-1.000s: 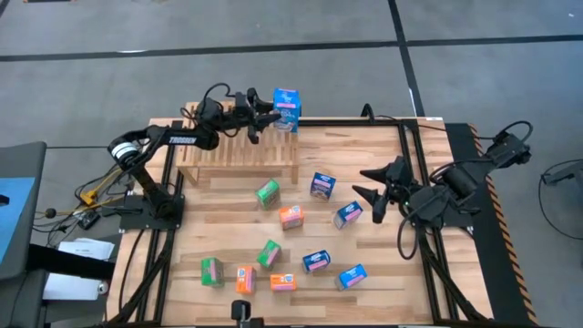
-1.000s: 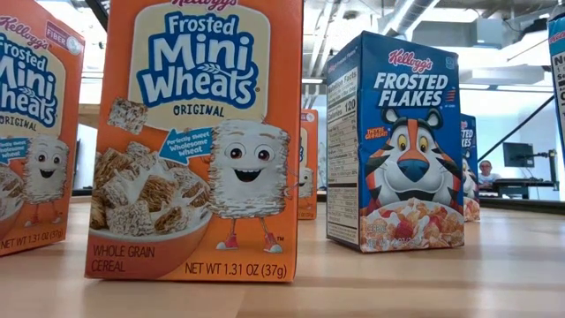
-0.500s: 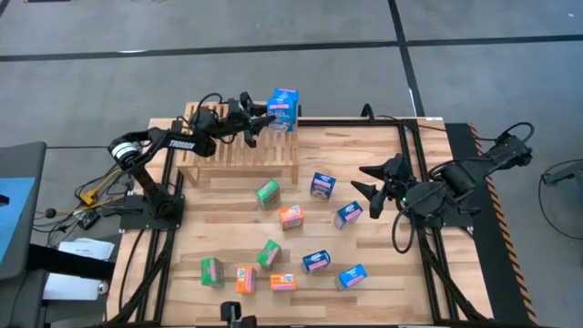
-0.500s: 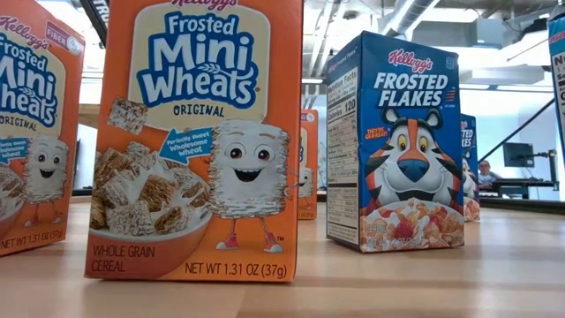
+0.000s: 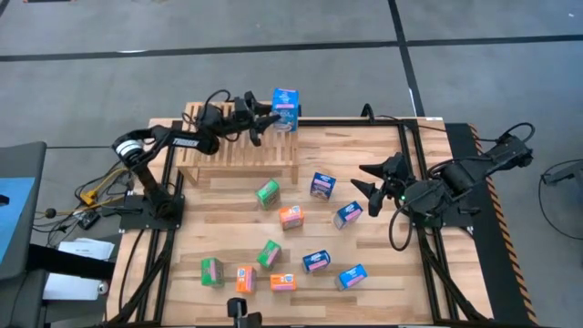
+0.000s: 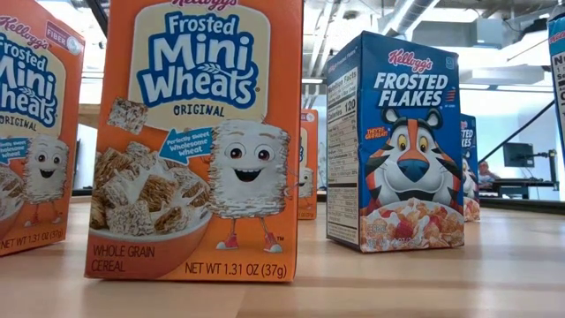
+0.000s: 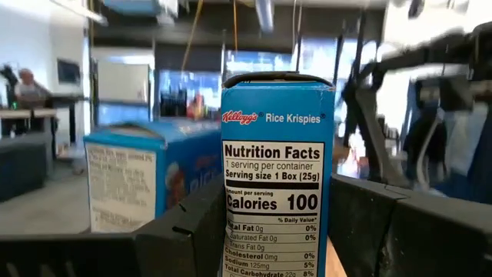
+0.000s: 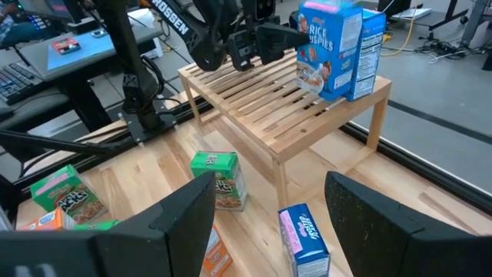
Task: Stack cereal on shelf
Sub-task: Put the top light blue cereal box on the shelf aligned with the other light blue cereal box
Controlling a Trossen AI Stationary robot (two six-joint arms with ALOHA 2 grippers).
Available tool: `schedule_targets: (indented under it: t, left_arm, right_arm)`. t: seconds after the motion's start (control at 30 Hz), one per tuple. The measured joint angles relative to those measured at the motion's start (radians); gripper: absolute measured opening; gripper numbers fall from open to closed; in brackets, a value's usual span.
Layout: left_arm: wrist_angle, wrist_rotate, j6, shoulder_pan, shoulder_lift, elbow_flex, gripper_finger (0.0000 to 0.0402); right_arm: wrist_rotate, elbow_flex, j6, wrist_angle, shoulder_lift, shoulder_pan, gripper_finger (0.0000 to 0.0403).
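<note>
The left gripper (image 5: 270, 117) reaches over the slatted shelf (image 5: 239, 150) at its far right corner, its two dark fingers (image 7: 192, 231) standing on either side of an upright blue Rice Krispies box (image 7: 277, 177); whether the pads press the cardboard or merely flank it cannot be told. A second blue box (image 7: 142, 181) stands on the shelf just beside the first, farther from this gripper (the right wrist view shows the pair side by side at the shelf's corner, the Rice Krispies box (image 8: 329, 48) nearer the left arm). The right gripper (image 5: 366, 180) hovers with its jaws apart and nothing between them, well apart from the shelf, over the plank tabletop (image 5: 383, 264). Ahead of and below its fingers lie a blue box (image 5: 321, 185) and another blue one (image 5: 348, 214), with a green box (image 8: 217, 178) and an orange box (image 5: 291, 217) a little beyond, near the shelf's front leg. Further boxes are scattered on the tabletop, among them an orange Mini-Wheats box (image 6: 199, 137) and a blue Frosted Flakes box (image 6: 397, 146) standing upright.
</note>
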Motion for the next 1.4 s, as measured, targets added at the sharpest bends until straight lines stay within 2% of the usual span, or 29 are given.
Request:
schedule_targets:
  t: [0.07,0.2,0.37,0.63,0.83,1.4]
  left_arm:
    - [0.095,-0.001,-0.049,0.0,0.046,0.001,0.0173]
    - [0.149,0.03,-0.101,0.0,0.087,0.005,0.0173]
    - [0.117,0.032,-0.057,0.0,0.074,0.009,0.0173]
    - [-0.09,0.043,0.053,-0.016,0.066,0.06,0.0173]
    - [-0.105,0.01,0.036,-0.022,0.066,0.064,0.0173]
    - [-0.132,0.122,-0.031,0.024,0.017,0.064,0.0173]
  right_arm:
    - [0.0,0.0,0.0,0.001,0.0,0.0,0.027]
    - [-0.001,0.0,0.015,0.0,0.0,0.0,0.027]
    - [-0.001,0.0,0.017,0.0,0.0,0.0,0.027]
    - [-0.001,0.0,0.016,-0.001,0.0,0.0,0.027]
    - [0.001,0.0,0.017,-0.003,0.0,0.0,0.027]
    - [0.002,0.0,0.017,-0.01,0.0,-0.042,0.027]
